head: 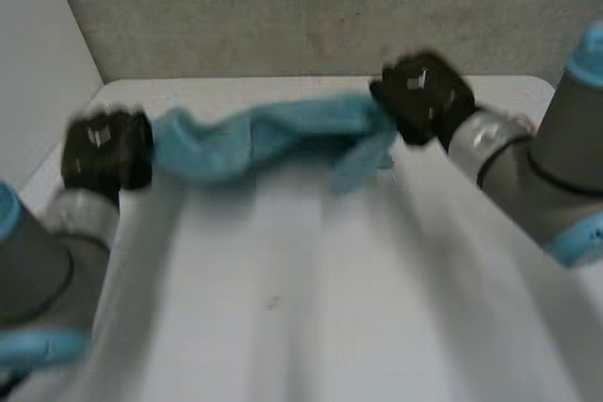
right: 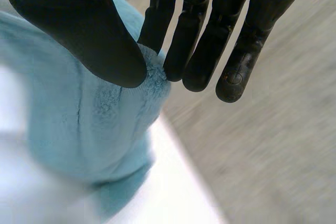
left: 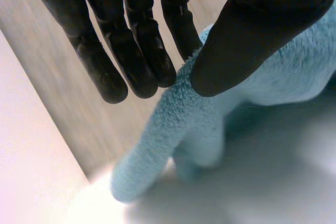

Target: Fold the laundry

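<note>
- Head view: my left hand (head: pixel 105 148) and right hand (head: pixel 424 96) hold the light-blue towel (head: pixel 273 138) bunched between them across the far side of the white table (head: pixel 311 308).
- Each hand pinches one end between thumb and fingers, probably to spread it flat for folding.

towel (head: pixel 273 138): plain light blue, no pattern | my hands (head: pixel 105 148) (head: pixel 422 96): black | table (head: pixel 311 308): white | wall (head: pixel 311 7): speckled grey

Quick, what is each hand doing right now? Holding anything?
Left hand: shut, pinching one end of the light-blue towel.
Right hand: shut, pinching the towel's other end.
</note>
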